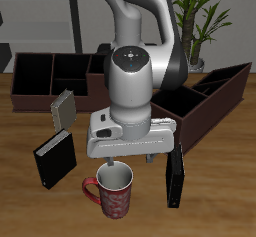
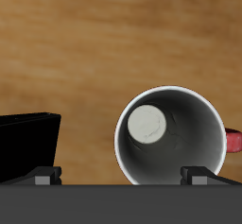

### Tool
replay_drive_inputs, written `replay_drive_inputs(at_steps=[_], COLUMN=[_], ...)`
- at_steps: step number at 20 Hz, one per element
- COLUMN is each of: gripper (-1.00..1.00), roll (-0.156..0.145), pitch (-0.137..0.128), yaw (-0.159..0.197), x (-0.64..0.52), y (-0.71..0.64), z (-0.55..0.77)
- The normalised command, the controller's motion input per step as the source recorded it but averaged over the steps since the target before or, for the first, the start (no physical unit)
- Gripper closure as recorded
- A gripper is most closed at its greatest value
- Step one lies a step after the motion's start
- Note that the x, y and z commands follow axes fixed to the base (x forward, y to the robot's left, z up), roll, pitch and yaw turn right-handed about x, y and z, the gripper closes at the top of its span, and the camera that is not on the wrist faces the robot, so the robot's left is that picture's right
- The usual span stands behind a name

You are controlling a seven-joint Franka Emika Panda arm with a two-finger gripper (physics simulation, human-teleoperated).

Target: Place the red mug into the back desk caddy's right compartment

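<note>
The red mug with a pale speckled pattern stands upright near the table's front edge. In the wrist view its whitish inside faces up and its red handle sticks out sideways. My gripper hangs just above the mug, open, with its fingertips spread wide, one over the mug and the other off to its side, and touching nothing. The back desk caddy, a long dark brown box with a black inside, lies at the back of the table. The arm hides one end of it, so I cannot tell which section is the right compartment.
An angled dark brown box stands nearer the front than the caddy, beside the arm. A black book lies beside the mug and also shows in the wrist view. Another black book lies on the mug's other side. A grey book lies before the caddy.
</note>
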Motion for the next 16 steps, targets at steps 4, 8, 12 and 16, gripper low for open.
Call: replay_drive_inputs(at_steps=[4, 8, 12, 16], gripper=[-1.0, -1.0, -1.0, -1.0], roll=[0.013, -0.002, -0.004, 0.011], pitch=[0.025, 0.02, 0.024, 0.035], yaw=[0.002, -0.011, -0.002, -0.007], x=[0.1, 0.05, 0.04, 0.06], y=[0.08, 0.02, -0.01, 0.0], z=[-0.18, -0.18, -0.19, -0.21])
